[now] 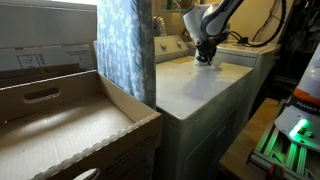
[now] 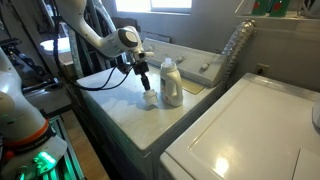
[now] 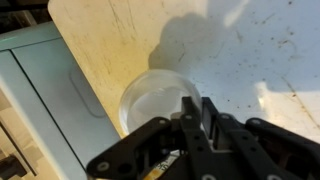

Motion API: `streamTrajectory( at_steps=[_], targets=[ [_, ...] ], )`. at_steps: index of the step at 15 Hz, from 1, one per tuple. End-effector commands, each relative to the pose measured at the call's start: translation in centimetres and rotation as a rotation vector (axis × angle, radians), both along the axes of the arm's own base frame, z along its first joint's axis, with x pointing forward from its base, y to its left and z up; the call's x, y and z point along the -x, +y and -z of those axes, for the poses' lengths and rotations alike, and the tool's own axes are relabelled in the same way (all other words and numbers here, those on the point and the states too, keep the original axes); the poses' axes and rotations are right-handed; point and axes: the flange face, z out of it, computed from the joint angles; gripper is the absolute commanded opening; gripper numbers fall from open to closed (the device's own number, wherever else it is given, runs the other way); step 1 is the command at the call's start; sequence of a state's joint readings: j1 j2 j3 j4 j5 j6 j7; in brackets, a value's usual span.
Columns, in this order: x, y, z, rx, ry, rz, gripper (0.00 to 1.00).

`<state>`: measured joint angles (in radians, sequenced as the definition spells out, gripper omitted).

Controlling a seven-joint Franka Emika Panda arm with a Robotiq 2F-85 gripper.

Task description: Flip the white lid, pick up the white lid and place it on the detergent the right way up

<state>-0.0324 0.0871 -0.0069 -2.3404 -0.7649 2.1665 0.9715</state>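
The white lid is a small round cup lying on the cream washer top, its open side facing the wrist camera. In an exterior view it sits on the washer top just beside the detergent, a small cream bottle with a yellow-orange label standing upright. My gripper slants down at the lid's edge, its fingers pressed together on the rim. It also shows in both exterior views. The bottle is mostly out of the wrist view.
A second white appliance stands beside the washer. The washer's control panel rises behind the bottle. A patterned curtain and a large cardboard box stand beside the washer. Cables hang off the arm.
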Motion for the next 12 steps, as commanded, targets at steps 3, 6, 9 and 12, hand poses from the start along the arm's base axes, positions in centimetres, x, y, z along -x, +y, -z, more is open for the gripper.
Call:
streamTrajectory(
  at_steps=[3,6,9,12],
  targets=[
    [-0.3,0.6,1.0,-0.001,-0.003,-0.003,0.40],
    [-0.5,0.9,0.8,-0.018,-0.023,-0.017,0.25],
    [-0.7,1.3,0.5,-0.047,-0.059,-0.031,0.19],
    [-1.1,1.6,0.1,-0.088,-0.107,-0.047,0.24]
  ],
)
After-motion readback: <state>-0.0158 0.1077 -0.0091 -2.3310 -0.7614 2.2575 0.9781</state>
